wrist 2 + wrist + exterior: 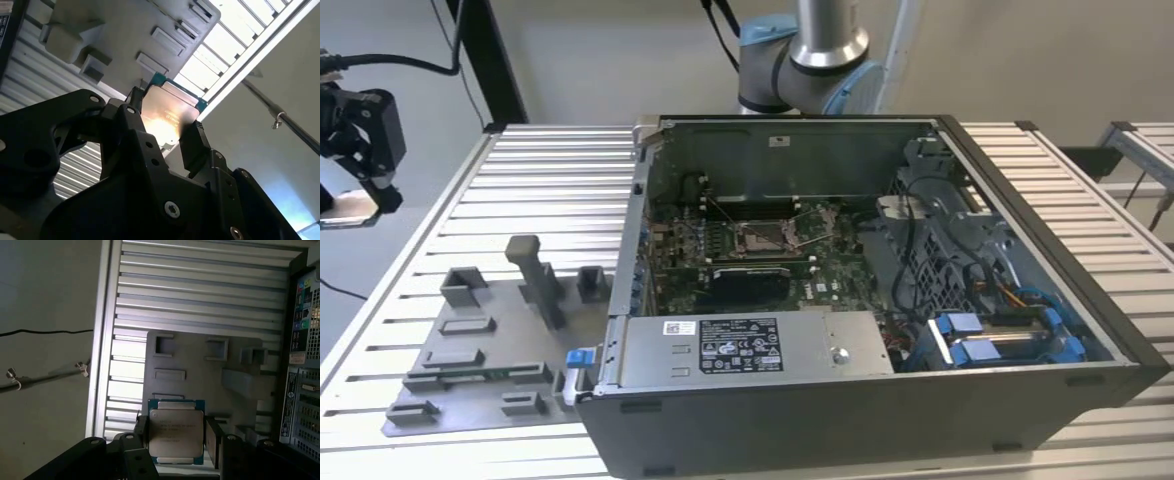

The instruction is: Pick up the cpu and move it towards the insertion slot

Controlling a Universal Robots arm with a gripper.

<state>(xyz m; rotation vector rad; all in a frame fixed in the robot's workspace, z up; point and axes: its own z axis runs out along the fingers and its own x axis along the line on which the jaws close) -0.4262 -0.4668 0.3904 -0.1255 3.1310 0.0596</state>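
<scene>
"Chips?"
"1 cpu (176, 430), squeezed between 2 black fingers (212, 442) of 1 gripper (177, 439), up off the table (547, 170)."
"Slots?"
"1 insertion slot (763, 236), down inside 1 open computer case (854, 420), well apart from cpu."

Arm (817, 45): silver tube, grey joints, pale blue caps. Gripper (165, 125): matte black, angular links, silver screws, black cable (400, 63).
</scene>
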